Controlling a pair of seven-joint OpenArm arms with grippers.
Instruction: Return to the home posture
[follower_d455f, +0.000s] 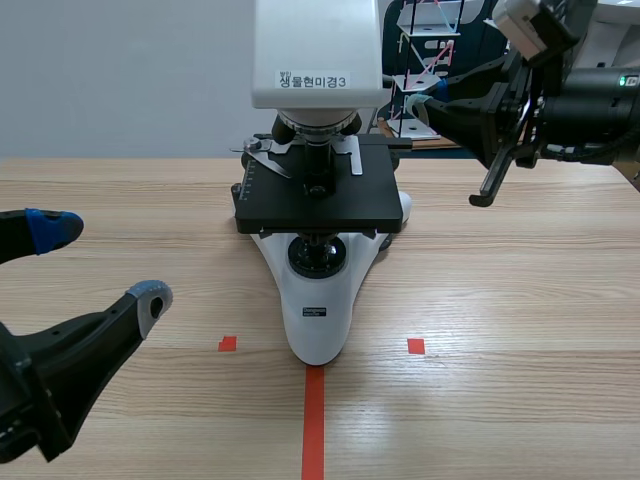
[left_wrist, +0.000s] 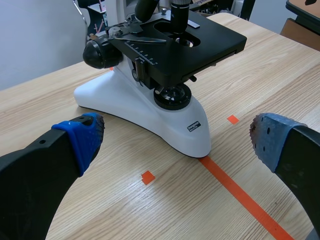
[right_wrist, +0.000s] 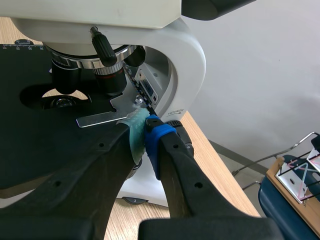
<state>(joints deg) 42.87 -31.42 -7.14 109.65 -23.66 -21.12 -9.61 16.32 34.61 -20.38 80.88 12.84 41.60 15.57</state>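
A white microscope (follower_d455f: 318, 300) with a black stage (follower_d455f: 320, 195) stands in the middle of the wooden table. My left gripper (follower_d455f: 100, 262) is open, low at the near left, a short way from the microscope's foot. In the left wrist view the blue pads (left_wrist: 80, 137) stand wide apart with the microscope (left_wrist: 150, 110) ahead of them. My right gripper (follower_d455f: 482, 198) hangs raised to the right of the stage, shut on nothing. In the right wrist view its pads (right_wrist: 150, 132) meet close beside the microscope's arm (right_wrist: 185, 55) and stage.
Behind the right arm, off the table's far right, stands a wire rack (follower_d455f: 425, 60), also seen past the table edge (right_wrist: 300, 172). Orange-red tape marks lie on the table (follower_d455f: 520, 300) in front of the microscope.
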